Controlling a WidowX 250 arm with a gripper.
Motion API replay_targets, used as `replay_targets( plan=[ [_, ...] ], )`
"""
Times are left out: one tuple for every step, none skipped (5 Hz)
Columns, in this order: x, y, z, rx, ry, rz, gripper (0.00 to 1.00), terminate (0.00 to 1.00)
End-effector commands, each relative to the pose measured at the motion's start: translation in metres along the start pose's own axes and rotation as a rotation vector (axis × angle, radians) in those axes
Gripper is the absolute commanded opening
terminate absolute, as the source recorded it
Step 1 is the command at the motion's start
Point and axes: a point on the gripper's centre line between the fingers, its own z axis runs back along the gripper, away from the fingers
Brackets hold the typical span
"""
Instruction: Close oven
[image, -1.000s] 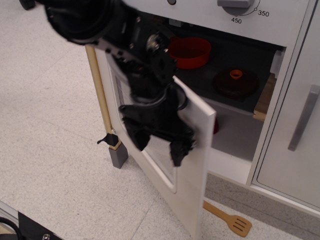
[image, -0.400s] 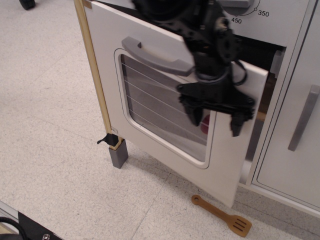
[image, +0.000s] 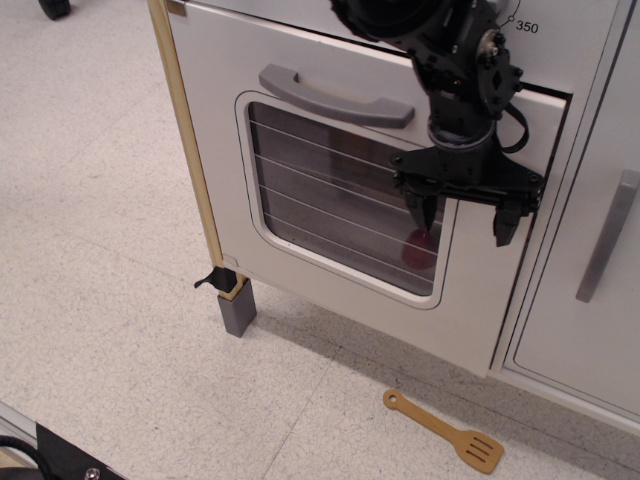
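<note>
Oven (image: 330, 200) door nearly shut; tool (image: 465, 212) spread, empty.

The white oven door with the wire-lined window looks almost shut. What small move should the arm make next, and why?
Probably a short push inward on the white windowed oven door: a dark gap shows above its right corner, and the black gripper, fingers open, sits at that free edge.

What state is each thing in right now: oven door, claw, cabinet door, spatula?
Oven door: swung shut or nearly so against the oven front.
Claw: open, empty, fingers pointing down in front of the door's right edge.
Cabinet door: shut.
Spatula: lying flat on the floor.
</note>
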Motion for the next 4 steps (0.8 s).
replay_targets(
  plan=[
    [0.031,0.005,0.014,-0.011,-0.075,0.021,1.0,0.0],
    [0.027,0.007,0.014,-0.005,-0.073,0.002,1.0,0.0],
    [0.016,0.013,0.025,-0.01,-0.04,-0.017,1.0,0.0],
    [0.016,0.013,0.025,-0.01,-0.04,-0.017,1.0,0.0]
  ],
)
